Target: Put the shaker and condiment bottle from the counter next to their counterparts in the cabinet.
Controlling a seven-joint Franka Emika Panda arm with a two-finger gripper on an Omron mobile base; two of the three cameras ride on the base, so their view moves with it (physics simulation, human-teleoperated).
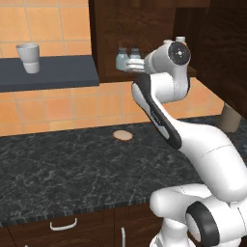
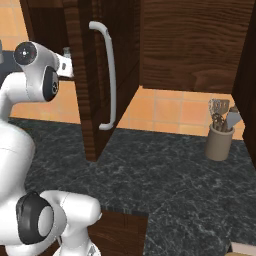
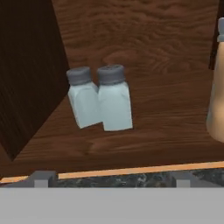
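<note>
On the cabinet (image 3: 144, 39) shelf, hand view, we list left to right: two shakers (image 3: 99, 102) upright and touching, then an orange bottle (image 3: 216, 105) at the edge. Our gripper (image 3: 111, 178) stands spread wide, holding nothing.

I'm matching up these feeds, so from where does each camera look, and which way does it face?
Left base view: behind the arm's left, facing the counter, cabinet and two shakers; arm rises lower right.
Right base view: behind its right, facing the cabinet door and utensil crock; arm at left.
Hand view: looks along the gripper at the shakers.
The base views share the counter.
</note>
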